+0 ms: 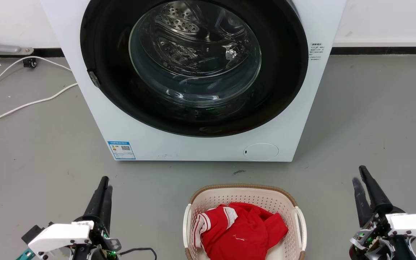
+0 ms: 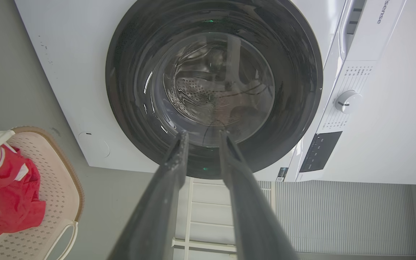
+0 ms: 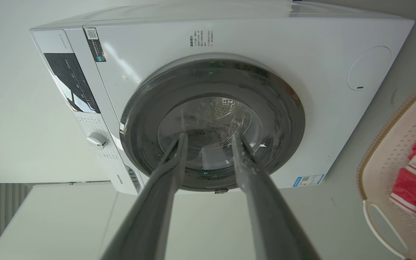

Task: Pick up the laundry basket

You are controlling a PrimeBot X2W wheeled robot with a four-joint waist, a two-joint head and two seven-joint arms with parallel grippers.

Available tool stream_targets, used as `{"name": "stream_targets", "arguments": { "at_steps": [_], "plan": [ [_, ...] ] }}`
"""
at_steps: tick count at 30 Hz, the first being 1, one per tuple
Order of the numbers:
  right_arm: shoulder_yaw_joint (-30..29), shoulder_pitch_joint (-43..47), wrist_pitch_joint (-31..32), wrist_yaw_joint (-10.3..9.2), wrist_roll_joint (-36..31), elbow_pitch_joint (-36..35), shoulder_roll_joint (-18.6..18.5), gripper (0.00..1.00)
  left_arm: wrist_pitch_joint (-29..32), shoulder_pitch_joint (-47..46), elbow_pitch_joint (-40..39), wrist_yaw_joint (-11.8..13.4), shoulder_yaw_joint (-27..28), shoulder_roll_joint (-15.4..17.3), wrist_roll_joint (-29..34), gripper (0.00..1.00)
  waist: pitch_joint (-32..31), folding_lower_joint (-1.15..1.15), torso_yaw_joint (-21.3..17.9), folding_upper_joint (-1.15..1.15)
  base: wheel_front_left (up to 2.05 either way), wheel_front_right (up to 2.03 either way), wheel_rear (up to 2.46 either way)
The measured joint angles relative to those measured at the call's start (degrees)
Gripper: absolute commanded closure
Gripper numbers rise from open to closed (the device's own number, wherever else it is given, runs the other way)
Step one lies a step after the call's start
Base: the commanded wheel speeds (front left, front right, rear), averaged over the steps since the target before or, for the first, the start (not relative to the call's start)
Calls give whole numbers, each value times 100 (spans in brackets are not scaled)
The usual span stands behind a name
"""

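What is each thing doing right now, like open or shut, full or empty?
washer door, shut.
laundry basket, upright on the floor, holding clothing.
red shirt, crumpled inside the laundry basket.
left gripper, jaws slightly apart, empty.
right gripper, jaws apart, empty.

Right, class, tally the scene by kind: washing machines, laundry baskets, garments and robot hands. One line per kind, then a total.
Washing machines: 1, the washing machine
Laundry baskets: 1, the laundry basket
Garments: 1 that can be seen, the red garment in the basket
Robot hands: 2, the left hand and the right hand
Total: 5
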Motion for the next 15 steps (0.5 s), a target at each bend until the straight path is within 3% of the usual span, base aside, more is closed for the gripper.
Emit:
{"name": "stream_targets", "arguments": {
  "at_steps": [7,15],
  "plan": [
    [-21,82,-199,0,-242,-16,2,0,-190,53,-82,0,-23,-5,379,0,5,0,-1,0,0,0,0],
    [-67,137,-408,0,-1313,-325,2,0,-397,57,-345,132,-69,-4,1304,0,12,0,-2,0,0,0,0]
  ]
}}
